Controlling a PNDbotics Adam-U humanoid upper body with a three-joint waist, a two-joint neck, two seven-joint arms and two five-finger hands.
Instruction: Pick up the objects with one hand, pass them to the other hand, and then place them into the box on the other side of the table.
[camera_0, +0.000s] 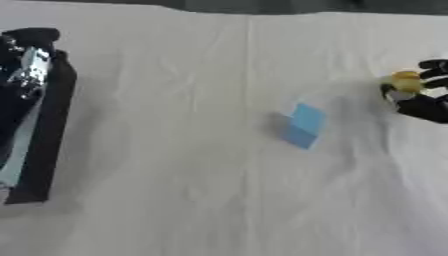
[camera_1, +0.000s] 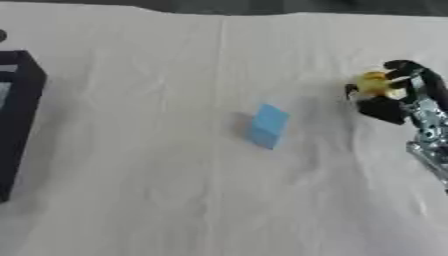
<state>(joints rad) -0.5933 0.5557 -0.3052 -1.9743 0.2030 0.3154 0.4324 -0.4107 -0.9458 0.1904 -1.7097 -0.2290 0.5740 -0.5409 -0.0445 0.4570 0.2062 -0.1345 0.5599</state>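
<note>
A small yellow rounded object (camera_1: 374, 82) sits pinched between the curled fingers and thumb of my right hand (camera_1: 387, 108), at the right side of the table. Whether it touches the cloth I cannot tell. A light blue block (camera_1: 269, 126) stands alone near the middle of the white cloth, well left of that hand. The black box (camera_0: 52, 130) lies along the left edge. My left hand (camera_0: 28, 67), black with silver parts, shows over the box at the upper left.
The white cloth (camera_1: 175, 200) covering the table is creased. A dark strip (camera_1: 262, 6) runs along the far edge of the table. The box's inside shows a pale bluish patch (camera_0: 16, 155).
</note>
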